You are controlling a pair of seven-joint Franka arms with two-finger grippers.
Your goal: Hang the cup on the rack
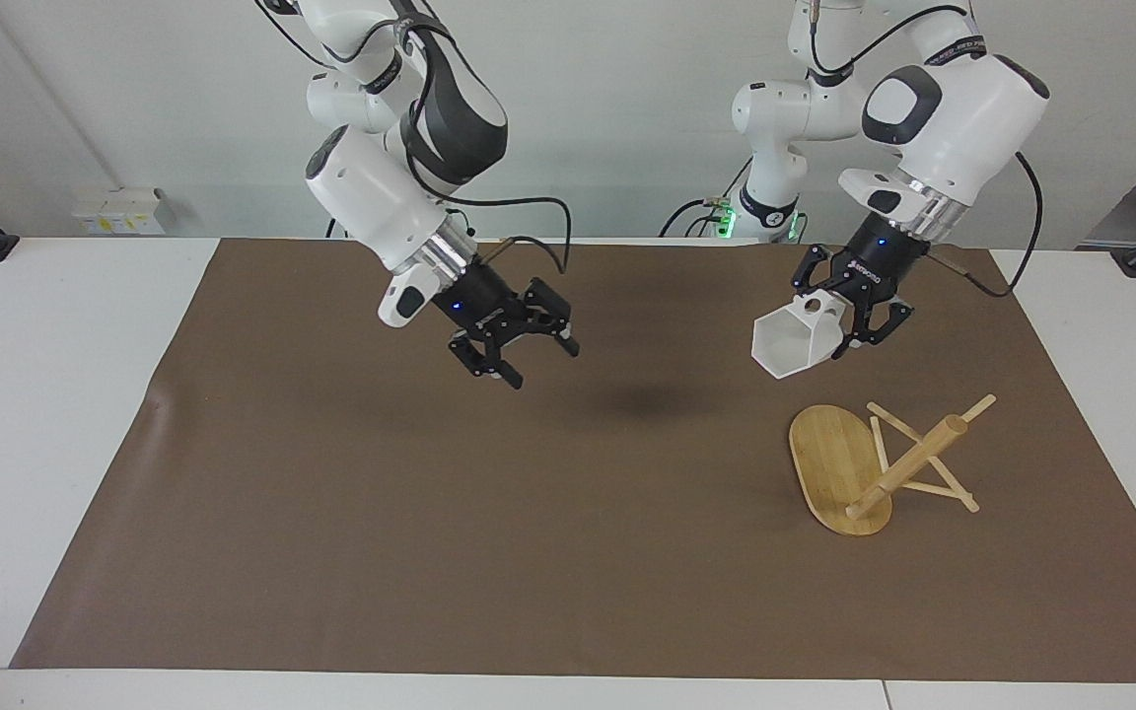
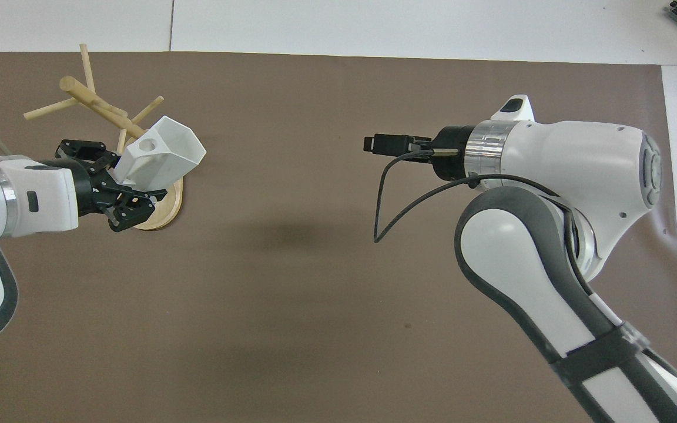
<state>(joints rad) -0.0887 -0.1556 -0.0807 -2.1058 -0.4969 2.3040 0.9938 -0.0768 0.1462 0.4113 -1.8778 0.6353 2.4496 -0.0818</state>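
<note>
The white faceted cup (image 1: 791, 345) hangs in my left gripper (image 1: 827, 318), which grips its side wall, the round hole showing. The cup is in the air with its mouth facing sideways, well higher than the rack's base. In the overhead view the cup (image 2: 168, 154) and the left gripper (image 2: 131, 187) cover part of that base. The bamboo rack (image 1: 908, 463) stands upright on the brown mat, its oval base (image 1: 832, 463) flat and its post pointing up. My right gripper (image 1: 540, 363) is open and empty above the mat's middle (image 2: 376, 144).
The brown mat (image 1: 430, 513) covers most of the white table (image 1: 45, 394). The right arm's black cable (image 2: 382, 205) hangs in a loop under its wrist. Nothing else stands on the mat.
</note>
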